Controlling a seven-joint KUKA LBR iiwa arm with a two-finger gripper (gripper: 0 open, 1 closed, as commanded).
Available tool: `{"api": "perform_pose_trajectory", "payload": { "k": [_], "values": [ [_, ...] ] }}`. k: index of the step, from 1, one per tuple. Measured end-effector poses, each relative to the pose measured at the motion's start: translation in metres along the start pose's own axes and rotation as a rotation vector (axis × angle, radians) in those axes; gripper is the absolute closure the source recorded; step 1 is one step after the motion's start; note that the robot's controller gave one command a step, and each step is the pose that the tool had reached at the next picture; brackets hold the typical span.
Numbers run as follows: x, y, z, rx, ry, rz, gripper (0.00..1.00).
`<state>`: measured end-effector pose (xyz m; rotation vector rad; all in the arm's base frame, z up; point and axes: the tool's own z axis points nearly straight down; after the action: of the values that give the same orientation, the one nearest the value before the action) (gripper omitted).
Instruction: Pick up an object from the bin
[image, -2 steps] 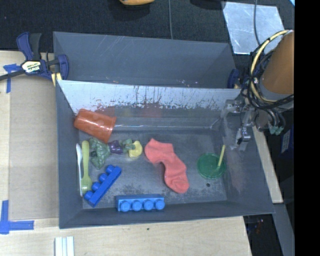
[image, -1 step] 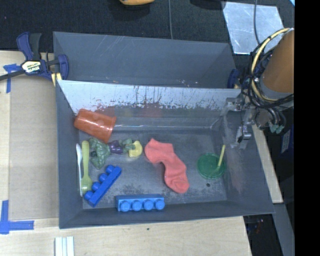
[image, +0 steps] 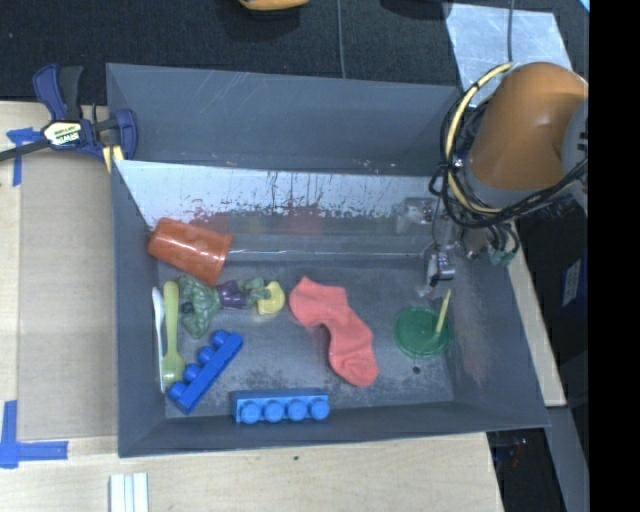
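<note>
The gripper (image: 438, 282) hangs over one green disc (image: 415, 335) at the right; its state cannot be told. To the left lie one pink cloth (image: 336, 328), two blue bricks (image: 205, 370) (image: 282, 408) and one orange cup (image: 190, 248).

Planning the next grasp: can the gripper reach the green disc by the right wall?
Probably yes: the gripper hangs right over the green disc, and the pink cloth lies apart from it.

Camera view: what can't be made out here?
- Top of the claw: hidden behind the arm's cables, camera view.
- Whether the claw touches the thin yellow stick on the flat green round disc: too small to tell.
- Shapes in the small green, purple and yellow toy heap: overlapping, too small.
</note>
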<state>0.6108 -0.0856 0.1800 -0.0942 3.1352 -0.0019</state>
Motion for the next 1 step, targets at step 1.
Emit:
{"api": "perform_pose_trajectory", "payload": {
  "k": [1],
  "values": [
    [-0.0046,0.016,0.0035,0.001,-0.005,-0.018,0.0]
  ]
}}
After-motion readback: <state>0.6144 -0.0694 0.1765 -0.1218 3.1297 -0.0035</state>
